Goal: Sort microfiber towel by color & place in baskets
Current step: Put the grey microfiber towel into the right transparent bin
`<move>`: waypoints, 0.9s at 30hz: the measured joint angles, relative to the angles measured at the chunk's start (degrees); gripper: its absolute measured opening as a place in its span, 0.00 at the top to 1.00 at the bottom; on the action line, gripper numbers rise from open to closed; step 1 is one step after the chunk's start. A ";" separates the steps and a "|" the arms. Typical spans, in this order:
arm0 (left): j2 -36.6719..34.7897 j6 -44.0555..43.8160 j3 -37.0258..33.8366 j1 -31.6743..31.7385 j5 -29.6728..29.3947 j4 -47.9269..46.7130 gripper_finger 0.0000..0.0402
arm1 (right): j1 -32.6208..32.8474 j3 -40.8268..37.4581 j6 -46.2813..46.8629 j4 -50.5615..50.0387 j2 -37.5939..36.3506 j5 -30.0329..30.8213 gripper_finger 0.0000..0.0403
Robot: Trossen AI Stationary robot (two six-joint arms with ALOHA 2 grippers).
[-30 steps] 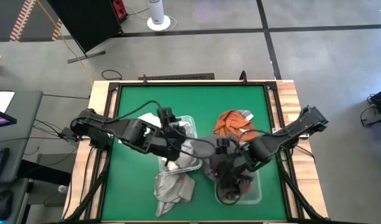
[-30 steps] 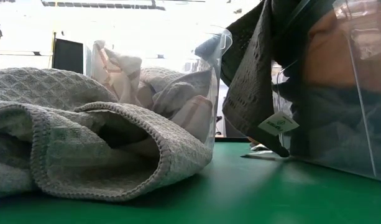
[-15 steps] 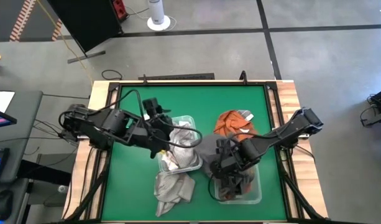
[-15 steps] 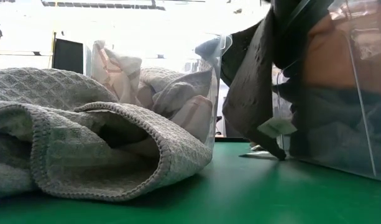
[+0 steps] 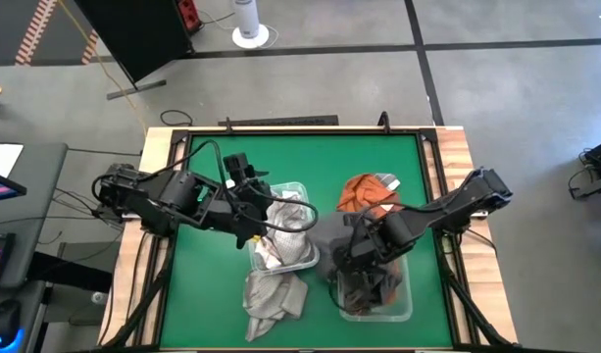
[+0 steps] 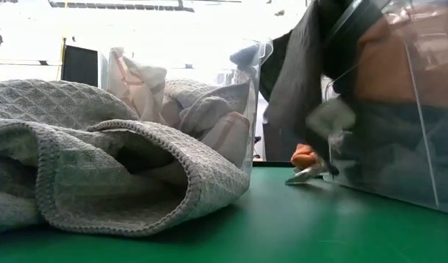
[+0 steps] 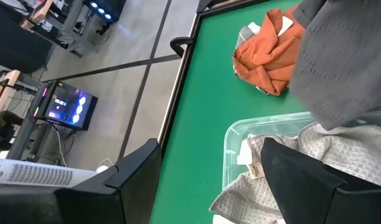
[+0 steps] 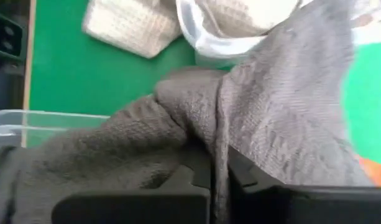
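A dark grey towel (image 5: pixel 325 235) stretches from the right basket (image 5: pixel 403 306) across the gap to the left basket's rim (image 5: pixel 302 188). My right gripper (image 5: pixel 355 257) is shut on it at the right basket's far left corner. The left basket holds light grey and white towels (image 5: pixel 285 224). My left gripper (image 5: pixel 256 218) stands open over that basket's left side, touching nothing. One light grey towel (image 5: pixel 274 299) lies bunched on the mat near the front edge. An orange towel (image 5: pixel 369 196) lies crumpled beyond the right basket. My right gripper pinches a raised fold of the dark grey towel (image 8: pixel 219 146) between its two fingers (image 8: pixel 193 180). One part of the cloth spreads away to the left basket's rim (image 8: pixel 202 43), and the other lies in the right basket. In the low view a loose end (image 6: pixel 297 95) hangs between the baskets.
The green mat (image 5: pixel 310 162) lies bare toward the far edge, with a wooden frame (image 5: pixel 457 157) around it. The two baskets stand close together, a narrow gap (image 6: pixel 282 146) between them. Dark grey and orange towels (image 5: pixel 374 289) lie in the right basket.
My right gripper has shut on the dark grey towel, and the towel's hanging end with its white label has risen off the mat. My left gripper has moved slightly up and toward the table's far left, staying open over the left basket.
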 joint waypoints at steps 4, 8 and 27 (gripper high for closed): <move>0.00 -0.10 0.00 0.00 0.02 0.00 0.34 | 1.69 2.18 3.16 -1.93 -3.47 3.72 0.91; 0.00 -0.43 0.00 0.00 0.02 0.00 0.34 | 5.27 3.22 7.05 -4.54 -7.71 7.54 0.92; 0.01 -0.35 0.00 0.00 0.07 1.24 0.34 | 18.71 3.17 30.83 -19.51 -11.56 3.42 0.92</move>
